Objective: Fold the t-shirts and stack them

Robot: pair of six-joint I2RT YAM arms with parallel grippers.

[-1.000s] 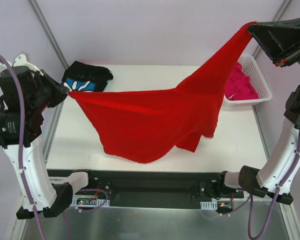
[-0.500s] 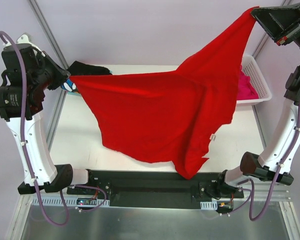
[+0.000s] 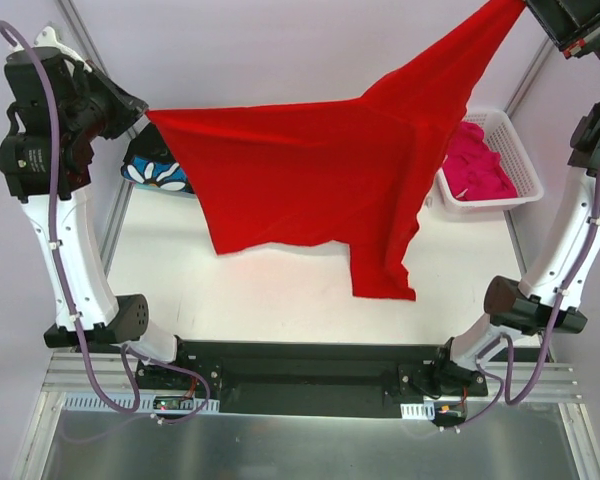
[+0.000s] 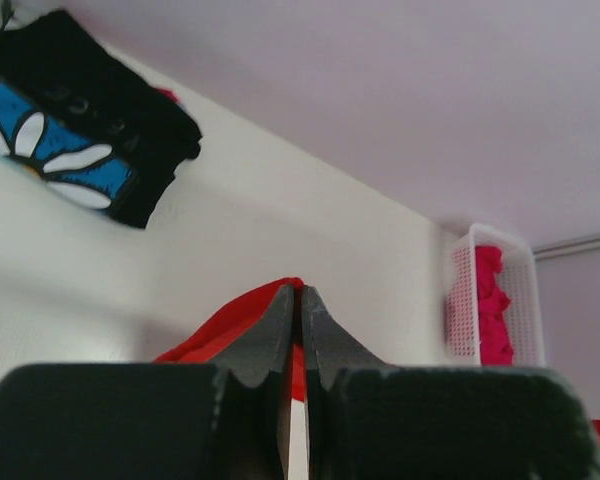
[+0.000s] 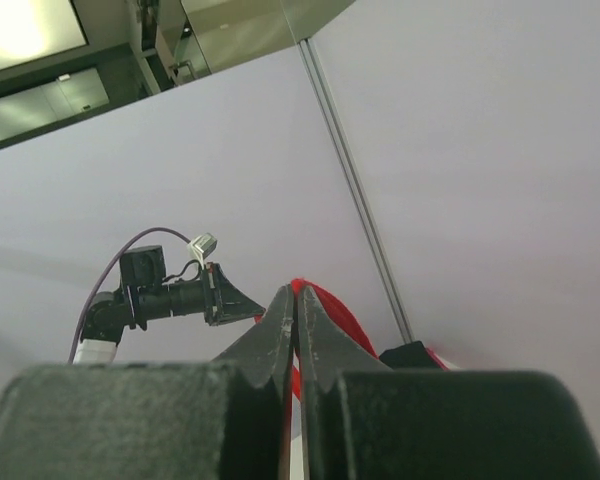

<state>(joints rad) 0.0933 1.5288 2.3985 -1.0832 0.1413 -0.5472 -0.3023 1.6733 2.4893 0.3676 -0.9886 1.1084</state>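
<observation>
The white worktop (image 3: 280,290) stands in a booth of pale lilac walls with thin metal posts (image 3: 85,45). A black rail (image 3: 300,365) runs along its near edge. In the right wrist view, ceiling lights appear above the wall.

The red t-shirt (image 3: 310,180) hangs in the air over the middle of the worktop, stretched between both arms. The left jaws, high over the far-left corner, are pressed together on one corner of it. The right jaws, higher over the far-right corner, are clamped on another, with a sliver of red between them.

The black flower-print t-shirt (image 3: 158,172) lies at the far-left corner, mostly hidden behind the red cloth and the left arm (image 3: 50,200). The pink t-shirt (image 3: 477,165) sits in the white basket (image 3: 515,150) at the right edge, its near side in plain view. The top edge cuts off the right jaws in the overhead view. Whether the red shirt's lowest tip touches the worktop is hard to make out.
</observation>
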